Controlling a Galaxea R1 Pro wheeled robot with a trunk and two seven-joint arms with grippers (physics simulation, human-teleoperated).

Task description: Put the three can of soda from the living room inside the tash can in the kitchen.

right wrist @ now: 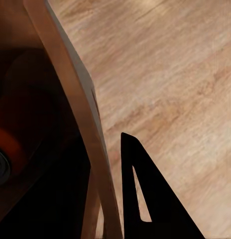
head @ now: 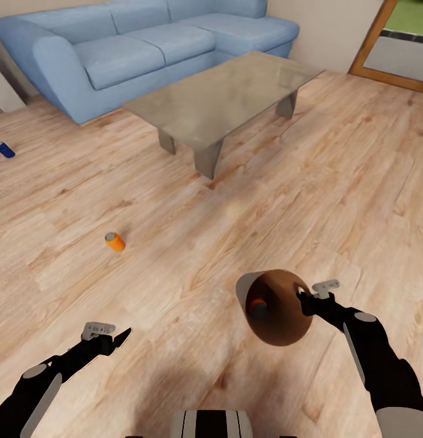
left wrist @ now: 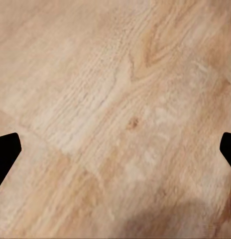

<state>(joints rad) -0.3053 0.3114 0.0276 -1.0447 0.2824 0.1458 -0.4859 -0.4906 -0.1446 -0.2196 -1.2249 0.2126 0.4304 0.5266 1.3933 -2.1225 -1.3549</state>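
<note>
Holding the grey round bin with the brown inside (head: 278, 307) by its rim, the right pincer (head: 304, 299) kept it tipped above the warm wood floor (head: 296, 201). Its fingers were closed on the rim (right wrist: 75, 114). One orange soda can (head: 257, 306) sat inside the bin. A second orange can (head: 114, 241) lay on the floor, well apart. One dark blue can (head: 3, 149) lay far off near the big light-blue sofa (head: 138, 42). That made three cans. The left pincer (head: 117, 338) hung wide and held nothing. One low glass-topped coffee table (head: 223, 97) stood before the sofa.
</note>
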